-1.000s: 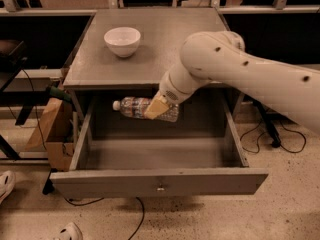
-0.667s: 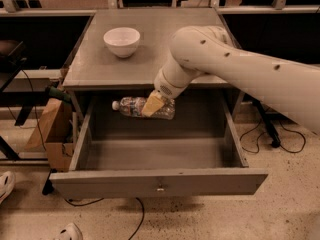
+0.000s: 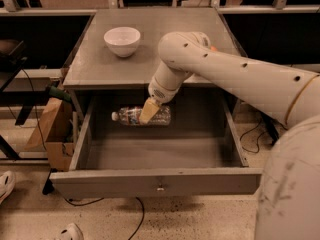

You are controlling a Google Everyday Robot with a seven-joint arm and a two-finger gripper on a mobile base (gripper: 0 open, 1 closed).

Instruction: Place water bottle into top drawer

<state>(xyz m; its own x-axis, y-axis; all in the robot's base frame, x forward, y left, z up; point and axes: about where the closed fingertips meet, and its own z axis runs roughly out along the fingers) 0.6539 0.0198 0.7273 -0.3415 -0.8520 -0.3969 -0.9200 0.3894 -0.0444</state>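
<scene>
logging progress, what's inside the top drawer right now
Inside the top drawer: only the water bottle shows, on its side, cap pointing left, clamped by the gripper near the back. Whether it touches the drawer floor is unclear; the tabletop covers the rearmost part.

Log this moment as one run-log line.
gripper shut on water bottle | bottle horizontal at rear of open top drawer | not released

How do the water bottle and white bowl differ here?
The water bottle lies sideways, cap pointing left; the white bowl sits upright. The water bottle is held by the pincer inside the open top drawer; the white bowl rests untouched on the cabinet top. The water bottle is clear, the white bowl opaque.
</scene>
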